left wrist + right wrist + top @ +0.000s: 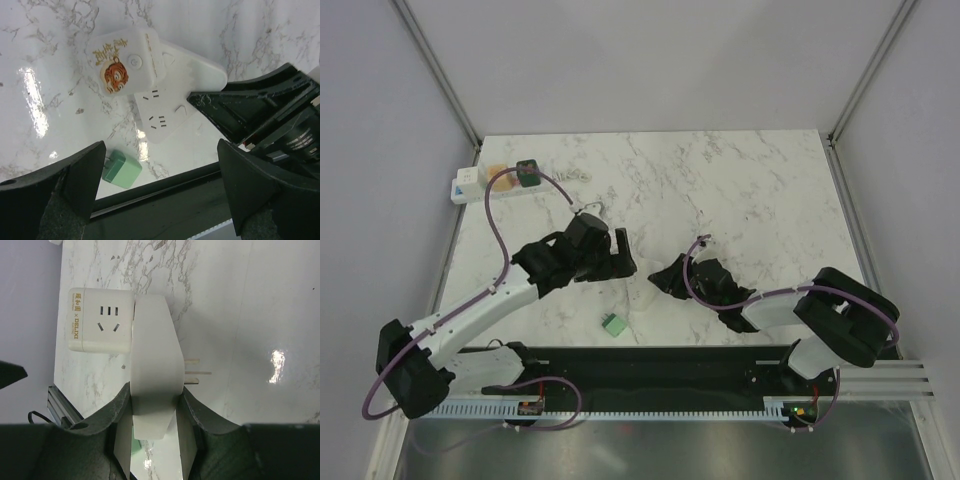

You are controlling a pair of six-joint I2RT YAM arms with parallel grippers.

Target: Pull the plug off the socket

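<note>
While the small green plug [122, 170] lies loose on the marble table [750, 200], touching no outlet, the white socket block [152, 340] sits apart from it, clamped in the right gripper [155, 400]. That pincer is partly closed, its two fingers pressing the block's rounded body from either side. One end of the block is a cube with an outlet face, and its bare metal pins [197, 372] stick out sideways over the table. In the left wrist view the cube's top carries a tiger picture, with a flat outlet face beside it

From above, the plug [612, 324] rests near the table's near edge, just on the far side of the black rail [650, 365] and between the two arms. The right gripper [672, 275] is low over the middle of the table and the block shows just left of its fingertips in that view

The left gripper [160, 180] has its jaws spread as wide as they go and holds nothing. The plug lies on the table just beside its left finger. From above, the left gripper [618, 250] is just left of the right one, on the far side of the plug

Well apart, at the far left corner, a long white power strip [490, 180] with coloured squares lies on the table. A dark green block [527, 172] sits on its right end, and the left arm's purple cable [495, 230] loops past it
</note>
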